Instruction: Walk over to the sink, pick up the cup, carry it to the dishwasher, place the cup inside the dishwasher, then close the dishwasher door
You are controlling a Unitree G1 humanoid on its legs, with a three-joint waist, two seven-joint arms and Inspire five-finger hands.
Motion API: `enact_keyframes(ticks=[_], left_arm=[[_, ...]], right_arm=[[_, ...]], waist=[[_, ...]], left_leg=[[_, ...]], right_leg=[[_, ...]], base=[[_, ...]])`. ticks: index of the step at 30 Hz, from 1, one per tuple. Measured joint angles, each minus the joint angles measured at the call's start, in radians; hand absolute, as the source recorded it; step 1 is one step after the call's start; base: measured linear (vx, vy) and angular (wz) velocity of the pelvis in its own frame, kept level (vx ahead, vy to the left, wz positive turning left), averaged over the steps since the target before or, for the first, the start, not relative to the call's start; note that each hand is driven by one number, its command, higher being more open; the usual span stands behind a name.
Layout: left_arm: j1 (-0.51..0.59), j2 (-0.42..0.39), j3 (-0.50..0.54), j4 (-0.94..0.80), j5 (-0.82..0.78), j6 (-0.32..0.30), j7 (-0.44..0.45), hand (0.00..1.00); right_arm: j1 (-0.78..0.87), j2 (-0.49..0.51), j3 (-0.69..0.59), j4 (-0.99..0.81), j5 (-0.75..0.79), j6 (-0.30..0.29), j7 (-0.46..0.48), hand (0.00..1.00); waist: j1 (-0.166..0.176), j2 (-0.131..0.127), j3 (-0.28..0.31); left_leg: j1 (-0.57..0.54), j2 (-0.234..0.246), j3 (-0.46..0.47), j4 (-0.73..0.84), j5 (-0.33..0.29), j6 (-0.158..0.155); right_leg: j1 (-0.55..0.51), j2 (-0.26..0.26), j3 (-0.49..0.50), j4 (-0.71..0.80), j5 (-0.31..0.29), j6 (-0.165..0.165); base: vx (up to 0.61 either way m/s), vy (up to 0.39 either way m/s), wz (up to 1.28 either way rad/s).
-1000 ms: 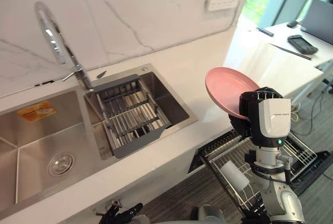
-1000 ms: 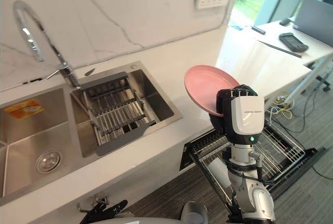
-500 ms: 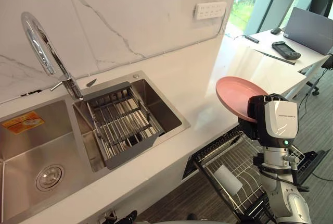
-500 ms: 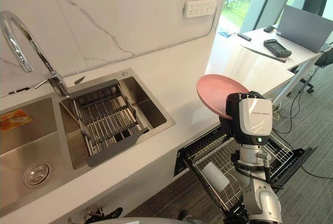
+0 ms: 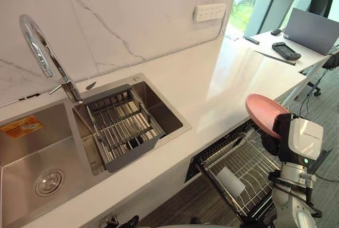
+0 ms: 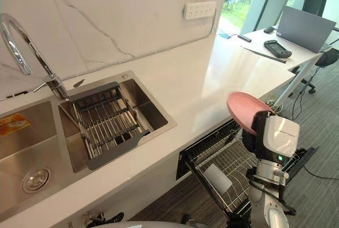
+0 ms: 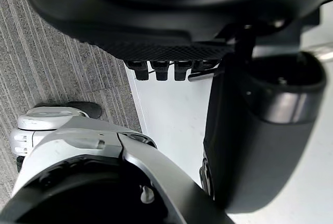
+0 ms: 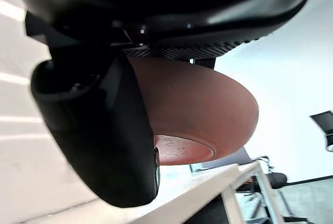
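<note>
A: While the dishwasher rack (image 5: 241,161) stands pulled out below the counter (image 5: 212,79), which step is judged to be in hand?

B: The carry to the dishwasher is judged to be almost done. A pink plate (image 5: 263,112), not a cup, is gripped by the right hand (image 6: 260,132); in the right wrist view the thumb is seen pressed against its underside. The plate is held tilted in the air, just right of the counter's edge and apparently over the rack, well apart from the sink (image 5: 161,101) on the left.

A: And the left hand (image 7: 171,21)?

B: It is hung low near the floor, and it is empty.

A: What is called for next?

B: A lowering of the plate, edge first, into a free slot between the wires is called for, clear of the white object (image 5: 230,180) lying in the near part of the rack. The grip is best released only once the plate is seated. The rack must then be pushed in and the open door (image 6: 303,156) at the right swung shut.
</note>
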Motion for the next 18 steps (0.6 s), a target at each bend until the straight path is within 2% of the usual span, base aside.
enact_keyframes(ticks=[8,13,15,18], left_arm=[[0.026,0.003,0.017,0.0,0.016,-0.004,-0.001,1.0],[0.016,0.0,0.016,-0.012,0.015,-0.003,-0.001,1.0],[-0.005,0.008,0.006,-0.044,0.004,-0.003,0.0,1.0],[-0.034,0.02,-0.031,-0.073,-0.028,-0.013,0.017,1.0]], right_arm=[[0.081,0.054,-0.046,0.055,0.072,0.041,-0.092,0.0],[0.092,0.093,-0.041,0.07,0.103,0.052,-0.153,0.0],[0.08,0.108,-0.02,0.068,0.139,0.052,-0.185,0.0],[0.04,0.107,0.014,0.068,0.162,0.052,-0.195,0.0]], waist=[[-0.021,0.01,0.002],[-0.019,0.022,0.018],[-0.017,0.021,0.051],[-0.016,0.02,0.102]], left_leg=[[-0.021,0.013,0.058,0.021,-0.013,-0.018],[-0.104,0.044,0.097,0.11,-0.05,-0.011],[-0.164,0.057,0.104,0.173,-0.068,-0.007],[-0.238,0.07,0.107,0.239,-0.09,-0.002]], right_leg=[[-0.042,0.016,0.052,0.006,0.003,-0.003],[-0.156,0.026,0.075,0.11,-0.042,-0.015],[-0.232,0.023,0.075,0.187,-0.073,-0.025],[-0.307,0.017,0.069,0.242,-0.086,-0.033]], base=[[0.0,-0.003,-0.22],[-0.03,-0.034,-0.21],[-0.05,-0.045,-0.08],[-0.1,-0.018,-0.06]])
